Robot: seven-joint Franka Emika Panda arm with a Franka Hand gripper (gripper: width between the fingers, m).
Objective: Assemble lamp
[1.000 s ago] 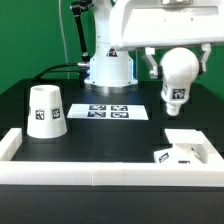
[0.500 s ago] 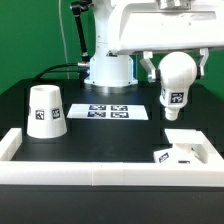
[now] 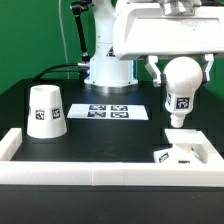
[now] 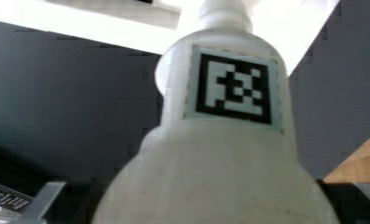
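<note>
My gripper (image 3: 181,72) is shut on the white ball-shaped bulb (image 3: 182,88), holding it in the air with its neck down and a tag facing the camera. The bulb hangs above the flat square base (image 3: 186,146), which lies in the corner on the exterior view's right. In the wrist view the bulb (image 4: 217,130) fills most of the frame, tag showing, and the jaws show on both sides of it at the bottom. The tapered shade (image 3: 45,111) stands on the table on the exterior view's left, wide end down.
The marker board (image 3: 110,111) lies flat in the middle of the table. A white rail (image 3: 100,176) borders the front and both sides. The robot's base (image 3: 110,68) stands at the back.
The gripper has carried the bulb a little toward the exterior view's right and slightly lower, closer to above the base.
</note>
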